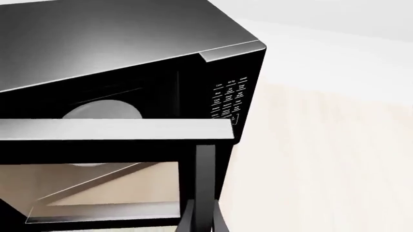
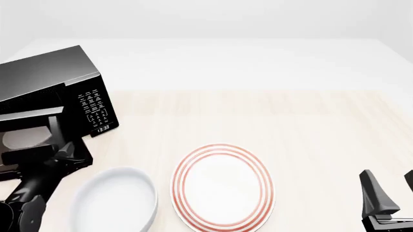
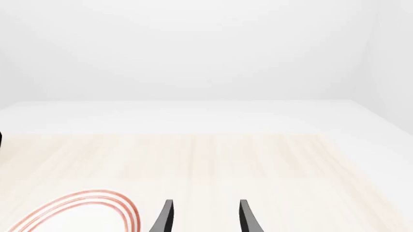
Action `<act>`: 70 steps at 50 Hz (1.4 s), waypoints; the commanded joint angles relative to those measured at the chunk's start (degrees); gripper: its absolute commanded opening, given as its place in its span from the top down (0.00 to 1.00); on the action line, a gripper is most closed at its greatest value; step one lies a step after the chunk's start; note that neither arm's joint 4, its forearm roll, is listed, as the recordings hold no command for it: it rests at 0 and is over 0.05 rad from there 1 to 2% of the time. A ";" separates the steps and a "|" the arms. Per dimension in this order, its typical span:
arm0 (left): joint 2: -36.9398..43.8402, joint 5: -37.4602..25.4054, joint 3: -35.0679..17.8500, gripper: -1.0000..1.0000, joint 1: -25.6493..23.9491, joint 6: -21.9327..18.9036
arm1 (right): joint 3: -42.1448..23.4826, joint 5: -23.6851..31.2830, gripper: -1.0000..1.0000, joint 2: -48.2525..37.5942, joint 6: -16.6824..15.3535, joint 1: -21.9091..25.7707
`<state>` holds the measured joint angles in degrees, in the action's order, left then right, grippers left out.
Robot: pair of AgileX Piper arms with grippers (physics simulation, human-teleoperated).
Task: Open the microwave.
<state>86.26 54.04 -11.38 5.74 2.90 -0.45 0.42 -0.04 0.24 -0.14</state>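
— One microwave (image 2: pixel 48 92), black, at the far left of the table (image 2: pixel 258 116), door (image 1: pixel 110 130) swung well out; white turntable plate (image 1: pixel 103 110) visible inside, button panel (image 2: pixel 94 104) and clock reading 13:33 on the right of the front.

— And underneath, around?

— Pale wood-grain tabletop with a white border; plain white walls behind.

— Left gripper (image 1: pixel 200 220)?

— Clamped on the door's vertical bar handle (image 1: pixel 204 179), fingers either side of the bar in the left wrist view; arm reaching in from the near left edge in the front view.

— Right gripper (image 3: pixel 202 215)?

— Released, fingers (image 3: pixel 165 217) parted with bare tabletop between, holding nothing, touching nothing visible; parked at the near right corner, well apart from the microwave.

— Dishes?

— Two, both empty. Plain white bowl (image 2: pixel 116 203) near the left arm, just beside a white plate with red rings (image 2: pixel 223 188) at the near middle. Edge of that plate also in the right wrist view.
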 commanded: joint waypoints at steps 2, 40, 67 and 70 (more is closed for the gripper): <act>-5.53 4.38 -1.33 1.00 -3.14 1.22 | 0.00 0.01 0.00 0.00 0.00 0.00; -13.51 3.59 5.87 1.00 -3.52 -0.86 | 0.00 0.01 0.00 0.00 0.01 -0.01; -12.39 4.69 5.65 1.00 -2.42 0.21 | 0.00 0.01 0.00 0.00 0.01 -0.01; -12.20 4.90 5.55 0.00 -2.74 1.22 | 0.00 0.00 0.00 0.00 0.00 0.01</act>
<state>75.96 54.76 -3.19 6.28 1.77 -0.45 0.42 -0.04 0.25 -0.14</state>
